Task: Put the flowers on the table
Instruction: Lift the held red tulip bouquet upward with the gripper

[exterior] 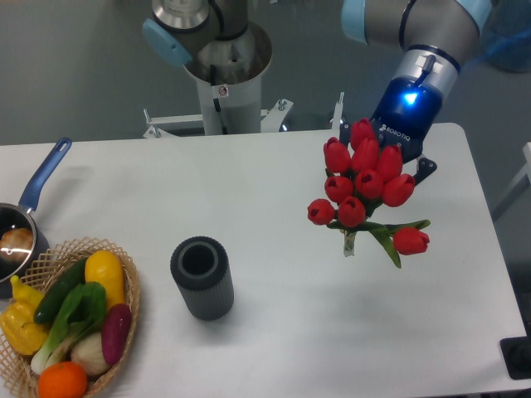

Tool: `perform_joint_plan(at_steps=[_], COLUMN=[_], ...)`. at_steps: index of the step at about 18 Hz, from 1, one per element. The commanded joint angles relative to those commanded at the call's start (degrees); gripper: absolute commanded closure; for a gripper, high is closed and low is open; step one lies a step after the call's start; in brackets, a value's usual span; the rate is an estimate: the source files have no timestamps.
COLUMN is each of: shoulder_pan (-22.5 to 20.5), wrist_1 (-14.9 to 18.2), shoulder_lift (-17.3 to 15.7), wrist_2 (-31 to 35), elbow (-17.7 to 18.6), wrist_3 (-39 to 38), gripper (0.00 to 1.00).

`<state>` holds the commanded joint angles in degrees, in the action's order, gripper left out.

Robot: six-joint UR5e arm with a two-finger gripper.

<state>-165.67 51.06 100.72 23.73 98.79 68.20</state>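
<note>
Red tulip bunch with green stems (365,186) hangs over my white matte table (274,274); light, floppy, bruisable; best pinched at bound stems; gripper (388,148) hidden behind blooms, can't tell its state.

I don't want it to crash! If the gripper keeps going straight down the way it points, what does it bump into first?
Probably bare table. The gripper holds the flowers; nothing else seems below, though depth is unclear.

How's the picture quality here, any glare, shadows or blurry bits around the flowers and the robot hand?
Fixed camera: even, soft light, only faint shadows on the table. The flowers are sharp and hide the gripper fingers. A blue light glows brightly on the wrist. The pan at left is cut off by the frame edge.
</note>
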Motion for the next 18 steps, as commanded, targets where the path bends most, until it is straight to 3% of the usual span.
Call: perform_joint_plan(at_steps=[9, 16, 18], shoulder_pan=[-0.26, -0.18, 0.00], wrist_1=[0.18, 0.26, 0.35], shoulder_lift=[-0.35, -3.51, -4.65], wrist_2=[0.44, 13.96, 17.91], elbow=[0.09, -0.70, -0.44], wrist_3=[-0.79, -5.27, -5.10], gripper=[0.57, 0.60, 0.56])
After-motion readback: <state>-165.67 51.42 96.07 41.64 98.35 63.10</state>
